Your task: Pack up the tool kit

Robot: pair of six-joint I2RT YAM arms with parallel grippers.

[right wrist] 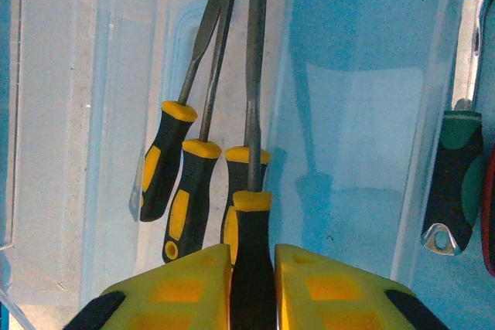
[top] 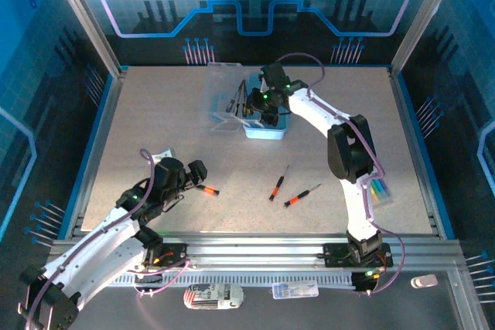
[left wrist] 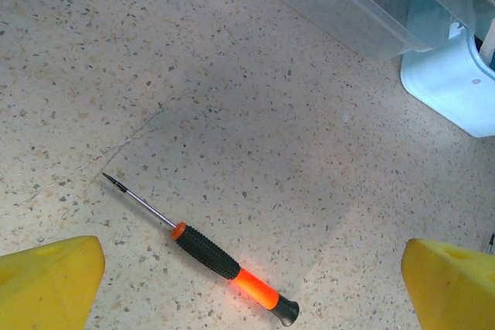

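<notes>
Nearest the bases, the left arm lies low from the near left corner, its wrist tipped down over the table (top: 363, 137). The left gripper (left wrist: 249, 284) has its jaws spread wide, and the orange-and-black screwdriver (left wrist: 224, 260) lies flat on the table between the two yellow fingers (left wrist: 46, 284). In the left wrist view its long axis runs on a diagonal, tip up and to the left, butt down and to the right, so it sits askew to the line between the jaws. The closing grip probably turns on that slant. This arm is plainly the nearer one to it. Further out, two more loose screwdrivers (top: 278, 185) lie mid-table, well apart from the first. At the far side the right arm rises from its base, folds at the elbow and reaches left into the pale-blue box (top: 263, 130), whose clear lid (top: 224, 86) hangs open. There the right gripper (right wrist: 253, 268) has its jaws pressed on the handle of a yellow-and-black screwdriver (right wrist: 251, 222), shaft pointing away, just beside three like tools (right wrist: 186, 191) already in the compartment.
</notes>
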